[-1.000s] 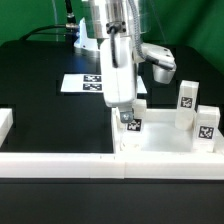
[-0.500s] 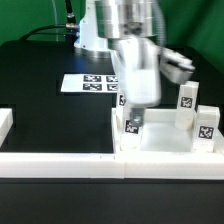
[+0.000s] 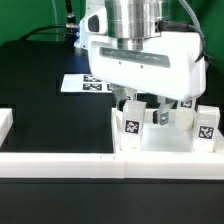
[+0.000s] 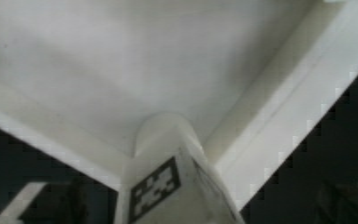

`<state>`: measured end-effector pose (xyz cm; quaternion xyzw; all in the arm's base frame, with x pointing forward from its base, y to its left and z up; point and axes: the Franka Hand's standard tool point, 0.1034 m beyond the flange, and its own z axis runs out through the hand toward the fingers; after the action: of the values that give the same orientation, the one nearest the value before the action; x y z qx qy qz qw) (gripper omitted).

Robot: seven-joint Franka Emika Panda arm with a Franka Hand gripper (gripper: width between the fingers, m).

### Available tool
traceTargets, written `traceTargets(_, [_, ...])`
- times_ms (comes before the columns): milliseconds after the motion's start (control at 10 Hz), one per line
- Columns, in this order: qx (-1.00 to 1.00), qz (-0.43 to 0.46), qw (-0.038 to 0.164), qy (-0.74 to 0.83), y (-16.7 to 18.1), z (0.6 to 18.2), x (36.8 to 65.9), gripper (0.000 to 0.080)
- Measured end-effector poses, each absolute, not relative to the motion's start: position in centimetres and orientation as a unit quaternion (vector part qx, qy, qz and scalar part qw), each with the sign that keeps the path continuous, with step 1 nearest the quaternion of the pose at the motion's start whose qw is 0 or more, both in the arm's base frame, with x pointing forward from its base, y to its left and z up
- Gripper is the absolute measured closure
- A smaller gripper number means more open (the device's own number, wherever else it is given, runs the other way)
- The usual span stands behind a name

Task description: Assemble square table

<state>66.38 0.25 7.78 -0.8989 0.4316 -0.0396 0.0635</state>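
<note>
The gripper (image 3: pixel 145 112) stands wide open over the near corner of the tabletop (image 3: pixel 160 140), and it holds nothing: in the exterior view the two dark fingers (image 3: pixel 161 115) hang apart, with the near leg between them. One leg (image 3: pixel 130 127) stands upright on the tabletop between the gripper's open fingers, and its tagged face looks toward the camera. The long axis of this leg is vertical, so it runs almost parallel to the fingers and not across them. In the wrist view the same leg (image 4: pixel 167 165) rises close below the camera, with its tag (image 4: pixel 155 190) visible, and the raised rim (image 4: pixel 291 110) of the tabletop passes beside it. More legs stand further off, at about 3 o'clock from the gripper; one of them (image 3: pixel 207 125) is near the exterior view's right edge. The marker board (image 3: pixel 85 83) lies flat on the black table (image 3: pixel 35 75) behind, at about 10 o'clock. I judge that any next grasp on the near leg needs no sideways shift first, because the leg seems to stand between the jaws and not outside them.
</note>
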Motion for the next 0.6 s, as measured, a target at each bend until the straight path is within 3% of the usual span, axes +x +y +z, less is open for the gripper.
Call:
traceTargets(200, [-0.972,-0.047,0.029,0.227,-0.31,8.05,66.76,0.0151])
traceTargets(500, [-0.972,-0.045,0.029,0.229,-0.48,8.09,67.06,0.0173])
traceTargets(600, [-0.971,-0.045,0.030,0.234,-0.50,8.08,67.05,0.0346])
